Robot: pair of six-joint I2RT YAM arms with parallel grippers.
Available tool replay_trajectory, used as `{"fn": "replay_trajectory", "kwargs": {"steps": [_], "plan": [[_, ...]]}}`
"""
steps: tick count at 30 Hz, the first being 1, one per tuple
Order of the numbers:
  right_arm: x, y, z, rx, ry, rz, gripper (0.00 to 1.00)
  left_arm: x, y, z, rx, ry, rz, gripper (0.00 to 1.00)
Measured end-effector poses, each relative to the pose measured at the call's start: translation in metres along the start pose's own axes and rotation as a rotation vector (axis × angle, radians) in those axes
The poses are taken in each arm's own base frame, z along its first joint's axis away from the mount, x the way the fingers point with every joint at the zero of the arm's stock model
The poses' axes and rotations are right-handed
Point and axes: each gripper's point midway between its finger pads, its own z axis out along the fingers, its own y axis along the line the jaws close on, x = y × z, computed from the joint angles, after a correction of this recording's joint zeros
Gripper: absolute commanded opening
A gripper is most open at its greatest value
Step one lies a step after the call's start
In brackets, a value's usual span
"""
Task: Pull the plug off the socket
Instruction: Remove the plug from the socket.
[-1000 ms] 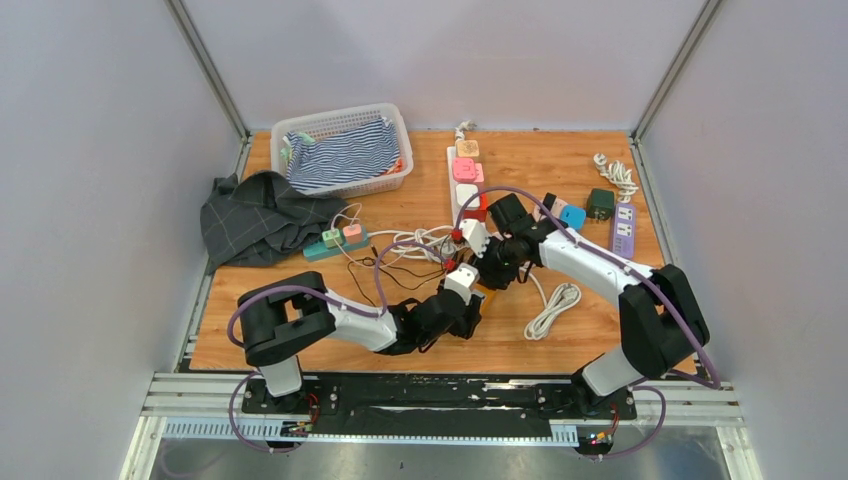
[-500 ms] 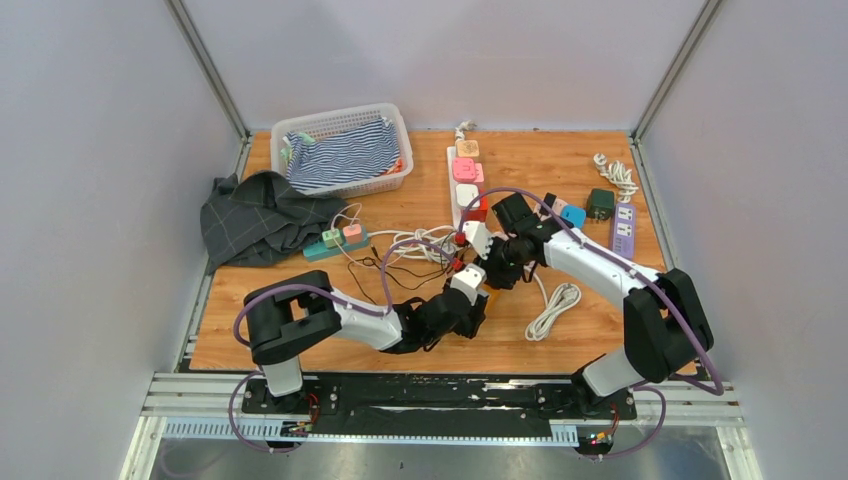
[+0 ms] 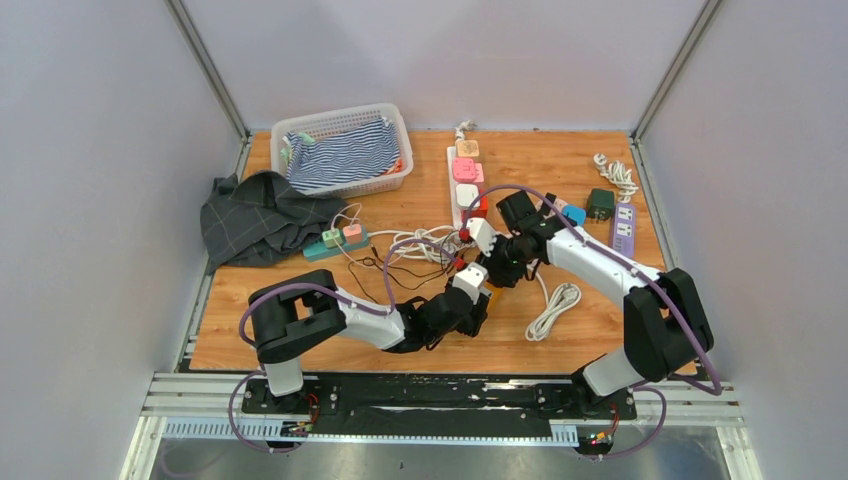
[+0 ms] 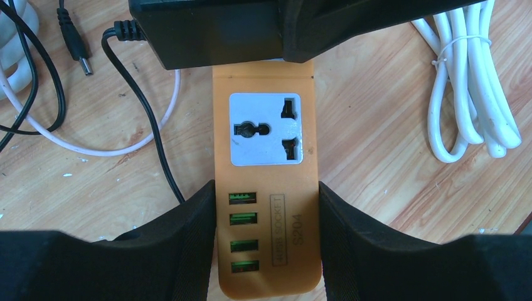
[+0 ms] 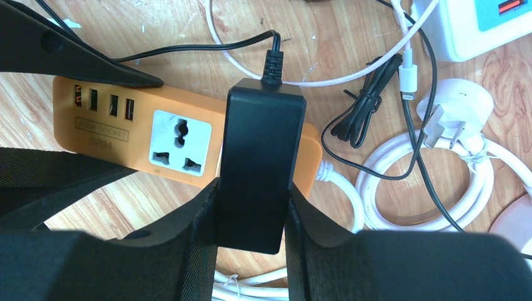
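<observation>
An orange socket strip point(image 4: 266, 188) with one white outlet and several green USB ports lies on the wooden table. My left gripper point(image 4: 266, 210) is shut on its USB end, fingers point(image 4: 188, 232) pressed against both sides. A black adapter plug point(image 5: 260, 163) sits over the strip's point(image 5: 119, 125) other end. My right gripper point(image 5: 254, 210) is shut on the plug's sides. I cannot tell if its pins are still seated. In the top view both grippers, left point(image 3: 478, 298) and right point(image 3: 505, 268), meet at the table's centre. The plug also shows in the left wrist view point(image 4: 213, 31).
A coiled white cable point(image 3: 553, 308) lies right of the strip, and tangled black and white wires point(image 3: 400, 255) to its left. A white power strip point(image 3: 465, 175), a basket of striped cloth point(image 3: 340, 150), a grey cloth point(image 3: 255, 215) and a purple strip point(image 3: 624, 228) lie farther off.
Both grippers, with the strip and the plug, have shifted slightly to the right and away from the bases. Both grips are unchanged.
</observation>
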Motion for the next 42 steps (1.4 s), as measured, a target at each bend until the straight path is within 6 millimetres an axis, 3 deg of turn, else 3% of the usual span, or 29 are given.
{"fn": "replay_trajectory", "kwargs": {"steps": [10,30,37,42], "plan": [[0.003,-0.002,0.005,0.019,0.031,0.057,0.00,0.002,0.001,-0.001,0.011,-0.013,-0.029,0.00],[-0.002,0.006,-0.002,-0.032,-0.015,0.014,0.00,0.003,-0.004,-0.002,0.040,-0.023,-0.081,0.00],[0.005,-0.006,-0.004,0.038,0.002,0.134,0.00,0.002,-0.005,0.002,0.049,-0.028,-0.096,0.00],[0.000,0.001,-0.010,0.027,-0.051,0.096,0.00,0.000,-0.009,0.003,0.068,-0.031,-0.098,0.00]]}}
